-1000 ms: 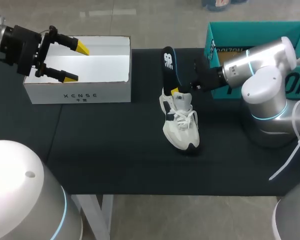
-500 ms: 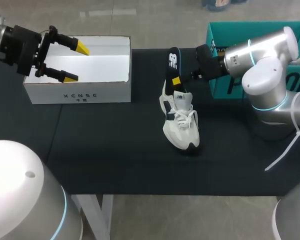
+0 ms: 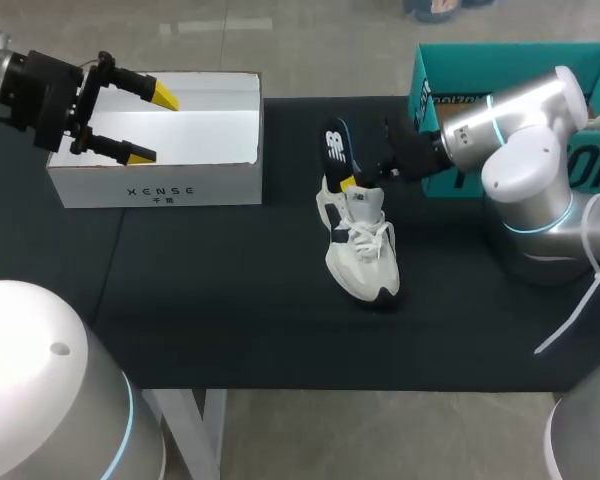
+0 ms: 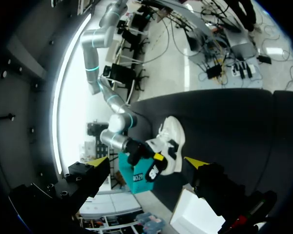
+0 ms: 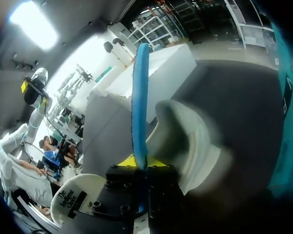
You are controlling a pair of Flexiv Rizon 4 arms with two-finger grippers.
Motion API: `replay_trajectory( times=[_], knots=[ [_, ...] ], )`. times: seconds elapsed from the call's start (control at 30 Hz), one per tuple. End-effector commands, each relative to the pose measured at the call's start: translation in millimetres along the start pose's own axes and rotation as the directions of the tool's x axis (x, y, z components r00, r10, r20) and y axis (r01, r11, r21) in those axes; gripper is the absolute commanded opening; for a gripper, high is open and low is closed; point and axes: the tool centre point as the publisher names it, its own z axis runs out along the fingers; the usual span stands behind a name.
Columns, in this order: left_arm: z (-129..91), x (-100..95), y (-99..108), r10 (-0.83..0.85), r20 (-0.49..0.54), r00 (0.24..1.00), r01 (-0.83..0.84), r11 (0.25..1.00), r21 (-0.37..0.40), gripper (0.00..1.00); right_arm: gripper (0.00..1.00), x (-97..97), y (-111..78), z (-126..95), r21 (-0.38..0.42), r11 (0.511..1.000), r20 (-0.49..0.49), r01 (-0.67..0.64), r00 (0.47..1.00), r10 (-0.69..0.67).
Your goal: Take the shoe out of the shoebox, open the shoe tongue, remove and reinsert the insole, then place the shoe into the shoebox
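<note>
— Where's the shoe [image 3: 360, 245]?
— White, laced, upright on the black table [image 3: 230, 300], apart from the white card box [image 3: 155, 185].
— Jaws?
— Thin, blue-edged insole [image 3: 337, 148] pinched upright by the right gripper [image 3: 352, 183] at the heel; left gripper [image 3: 152, 124] gapes wide over the box.

White laced shoe [image 3: 360, 245] stands upright mid surface [image 3: 230, 300]. A black, blue-edged insole [image 3: 336, 150] stands on end at its heel opening. The open white shoebox [image 3: 160, 188] sits at the far-left corner.
</note>
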Motion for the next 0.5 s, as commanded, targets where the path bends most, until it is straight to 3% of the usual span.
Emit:
replay_trajectory(
  times=[0.03,0.17,0.23,0.3,0.5],
  knots=[
    [-0.3,-0.4,0.1,0.001,-0.003,1.0,-0.001,1.0,0.0,1.0,0.4,-1.1,10.2,-8.5,-0.004,1.0,0.033,0.015,0.999,-0.015],
    [-0.3,-0.4,0.1,0.001,-0.003,1.0,-0.001,1.0,0.0,1.0,0.37,-12.0,25.9,-17.2,-0.014,0.999,0.055,0.034,0.998,-0.033],
    [-0.3,-0.4,0.1,0.001,-0.003,1.0,-0.001,1.0,0.0,1.0,0.26,-16.6,29.4,-19.8,-0.016,0.999,0.06,0.035,0.998,-0.034],
    [-0.3,-0.4,0.1,0.001,-0.003,1.0,-0.001,1.0,0.0,1.0,0.0,-17.9,30.5,-20.4,-0.017,0.999,0.064,0.037,0.997,-0.036],
    [-0.3,-0.4,0.1,0.001,-0.003,1.0,-0.001,1.0,0.0,1.0,0.0,-12.6,17.0,-12.0,0.014,1.0,0.049,0.017,0.999,-0.018]
  ],
)
